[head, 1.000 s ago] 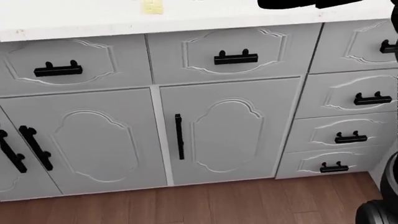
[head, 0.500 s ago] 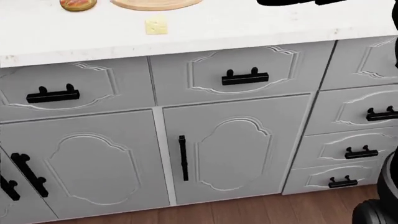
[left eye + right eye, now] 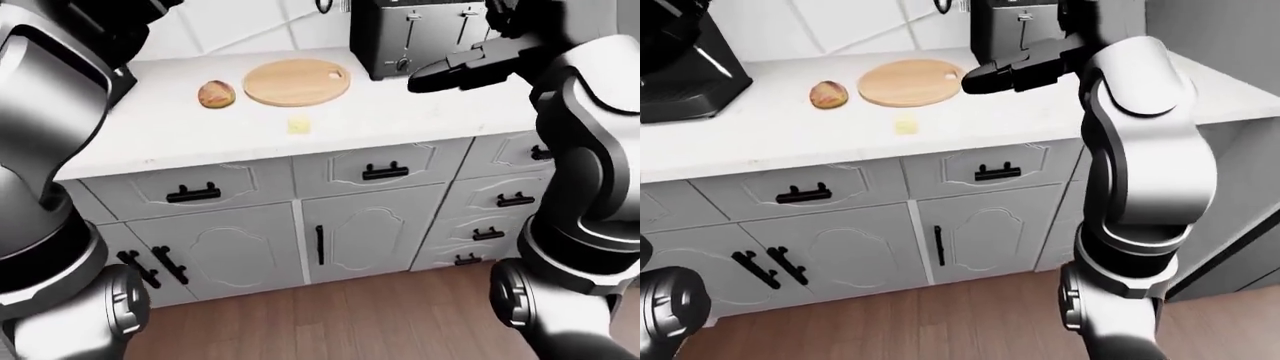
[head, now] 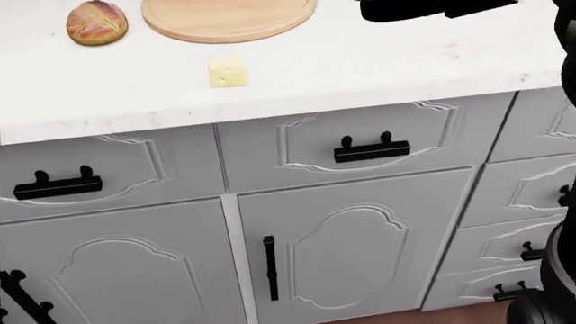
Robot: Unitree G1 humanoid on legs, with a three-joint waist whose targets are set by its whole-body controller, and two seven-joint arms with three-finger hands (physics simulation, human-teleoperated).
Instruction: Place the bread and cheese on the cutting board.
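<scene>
Tilting up, your head view has shifted: a second ago it showed only cabinet fronts and a sliver of counter (image 4: pixel 378 67); now the cheese (image 4: pixel 227 71), the bread (image 4: pixel 96 21) and most of the cutting board (image 4: pixel 227 16) are in sight. That is the camera moving, not the things.

The cheese lies bare on the counter at about 6 o'clock from the board, near it but apart. The bread sits at 9 o'clock, just beside the rim. Neither is on the board yet.

Your right hand (image 3: pixel 455 69) hovers over the counter at 3 o'clock of the board, beside the toaster (image 3: pixel 410 34), its fingers stretched out and holding nothing. Your left hand is out of the head view.

I judge the cheese the nearer reach.
</scene>
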